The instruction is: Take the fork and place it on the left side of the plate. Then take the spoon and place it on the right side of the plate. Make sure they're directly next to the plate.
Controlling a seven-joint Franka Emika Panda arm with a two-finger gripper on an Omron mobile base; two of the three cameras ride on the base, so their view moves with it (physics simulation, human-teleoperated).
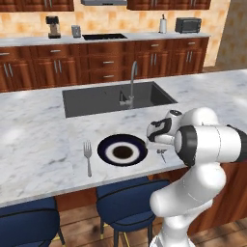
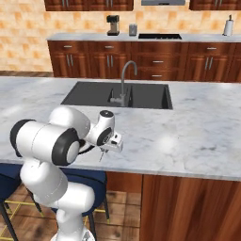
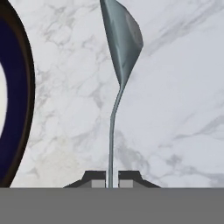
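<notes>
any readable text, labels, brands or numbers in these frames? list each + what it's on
None: no readable text, number or sign in any view.
Coffee machine, toaster oven: no legible marking, too small to tell.
Plate, fork, spoon in the gripper: plain, unmarked.

On the marble counter (image 1: 38, 140) the fork (image 1: 88, 155) lies just left of the plate (image 1: 122, 150), while the gripper (image 1: 162, 155) hangs just right of it.
</notes>
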